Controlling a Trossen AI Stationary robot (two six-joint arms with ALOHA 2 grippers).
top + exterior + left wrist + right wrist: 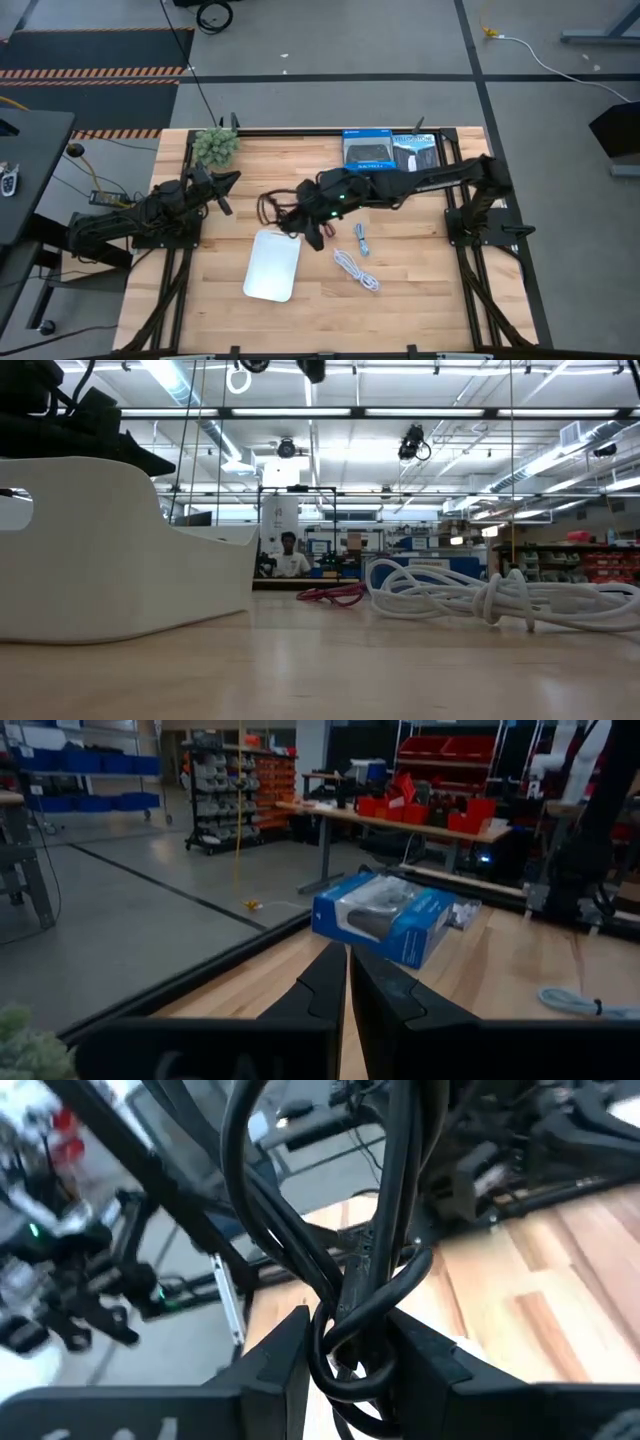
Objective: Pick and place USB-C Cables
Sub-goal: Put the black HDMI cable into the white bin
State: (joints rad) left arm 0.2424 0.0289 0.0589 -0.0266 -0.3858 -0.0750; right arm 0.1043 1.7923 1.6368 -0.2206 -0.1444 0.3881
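My right gripper (306,222) reaches from the right to the table's middle and is shut on the black cable (352,1295). The dark red cable (268,205) lies coiled just right of it and also shows in the low view (330,595). The white cable (357,270) and the small light-blue cable (361,238) lie flat on the wood near the white tray (272,266). My left gripper (348,982) is shut on nothing and waits over the table's left side (225,185). My right gripper pinches a bunch of looped strands of the black cable (345,1342) between its two fingers (285,1360). Several strands pass through the gap and run on beyond the fingertips. Whether the far part of the cable rests on the table I cannot tell.
Two blue product boxes (368,150) (415,152) stand at the far edge, one seen in the left wrist view (385,915). A green plant (215,145) sits at the far left corner. A person (289,555) is far behind the table. Bare wood lies toward the near edge.
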